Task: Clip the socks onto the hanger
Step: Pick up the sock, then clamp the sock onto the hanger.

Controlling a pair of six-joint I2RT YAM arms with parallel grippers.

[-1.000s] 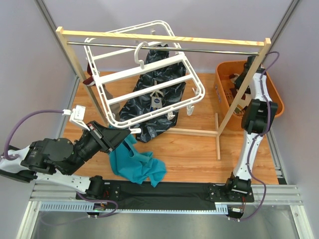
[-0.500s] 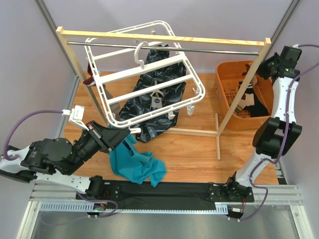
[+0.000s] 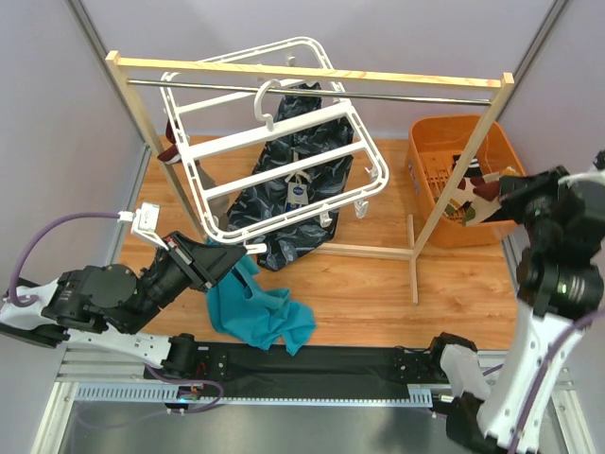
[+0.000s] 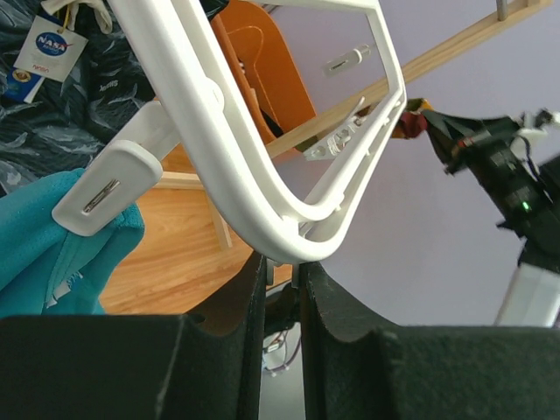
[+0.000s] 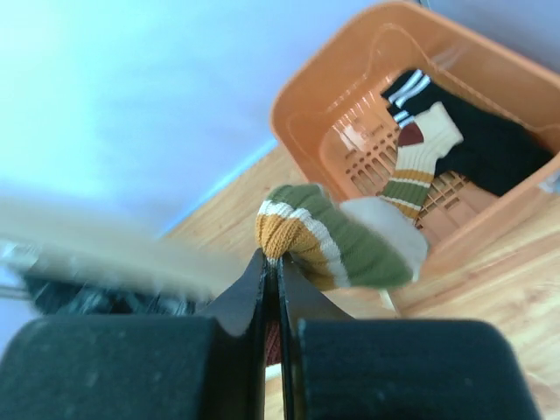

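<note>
Nearest, the left gripper point(image 4: 282, 262) has its two fingers drawn almost together, pinching the rounded near corner of the one white hanger point(image 4: 188, 96). Just beside it a teal garment point(image 3: 260, 307) lies crumpled on the table point(image 3: 378, 293). The left wrist view shows three of the hanger's clips: the closest clip point(image 4: 105, 188) overlaps the edge of the teal fabric, and the other two dangle from the far side of the frame. The hanger tilts up and away from the pinched corner, its hook over the metal rail point(image 3: 406, 95) of the single wooden rack point(image 3: 312, 73). One dark patterned cloth point(image 3: 284, 244) hangs behind and below the frame, a NASA tag point(image 3: 296, 195) on it. Farther off to the right stands one orange basket point(image 3: 425, 175), holding two socks that can be told apart: a black sock point(image 5: 490, 149) with white bands and a beige striped sock point(image 5: 420, 162). Raised above the basket's near side, the right gripper point(image 5: 272, 262) has its fingers pressed together on the cuff of a third, striped sock point(image 5: 337, 245) banded in olive, mustard and white, held clear of the basket.
</note>
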